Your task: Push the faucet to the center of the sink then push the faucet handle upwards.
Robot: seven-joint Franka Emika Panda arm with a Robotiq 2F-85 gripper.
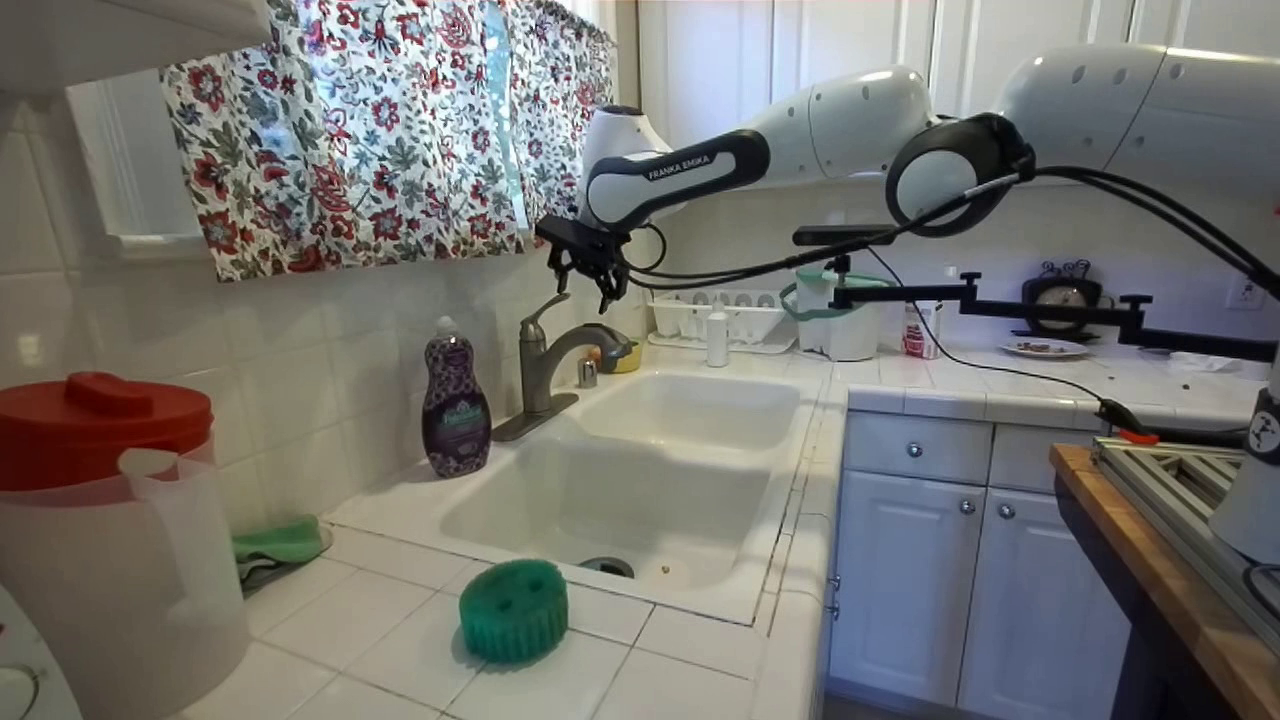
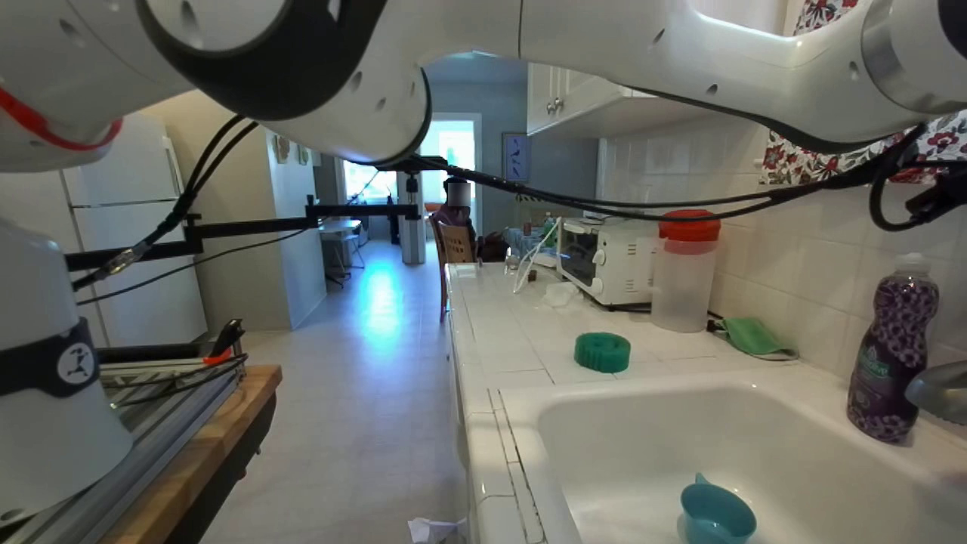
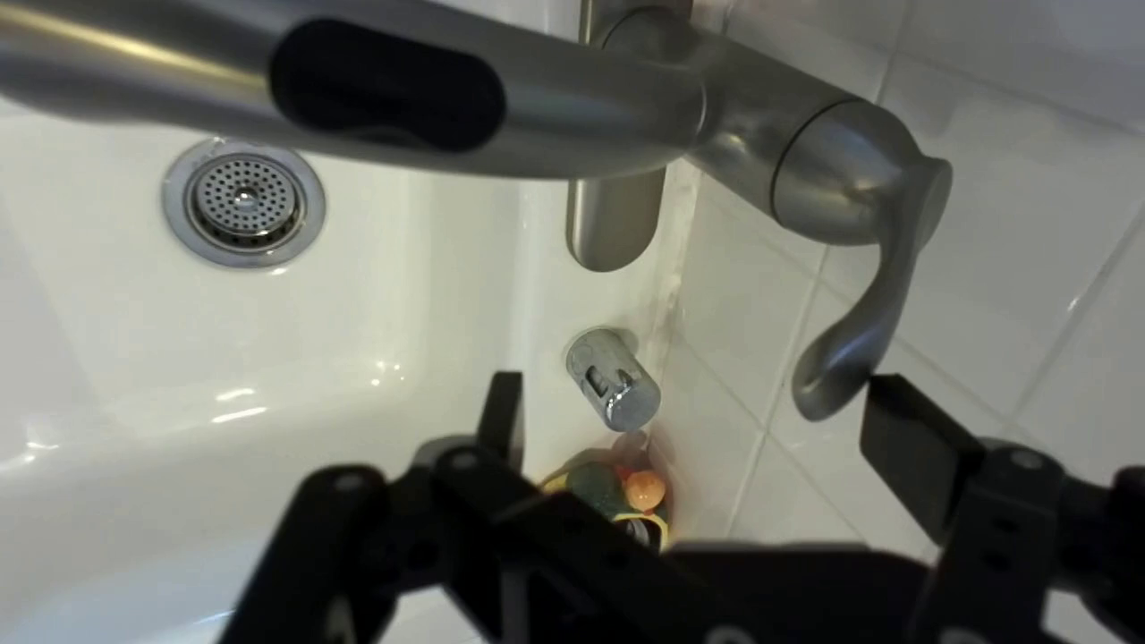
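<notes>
The grey metal faucet [image 1: 537, 375] stands upright at the wall side of the white sink [image 1: 620, 495], its arched spout reaching out over the sink. Its spout tip also shows in an exterior view [image 2: 940, 391]. The faucet handle [image 1: 546, 310] slants up from the top of the tap's body. My gripper [image 1: 583, 297] is open and empty, just above the handle in that exterior view. In the wrist view the faucet [image 3: 608, 116] fills the top. The handle [image 3: 872, 304] has its tip close to the inner side of the right finger of my gripper [image 3: 698, 385]; I cannot tell whether they touch.
A purple soap bottle [image 1: 456, 405] stands beside the faucet. A chrome cap [image 3: 613, 380] and a colourful holder [image 3: 617, 492] sit along the wall. A green scrubber [image 1: 514, 612] lies on the front counter. A teal cup [image 2: 716, 515] is in the near bowl. A curtain [image 1: 400, 130] hangs behind.
</notes>
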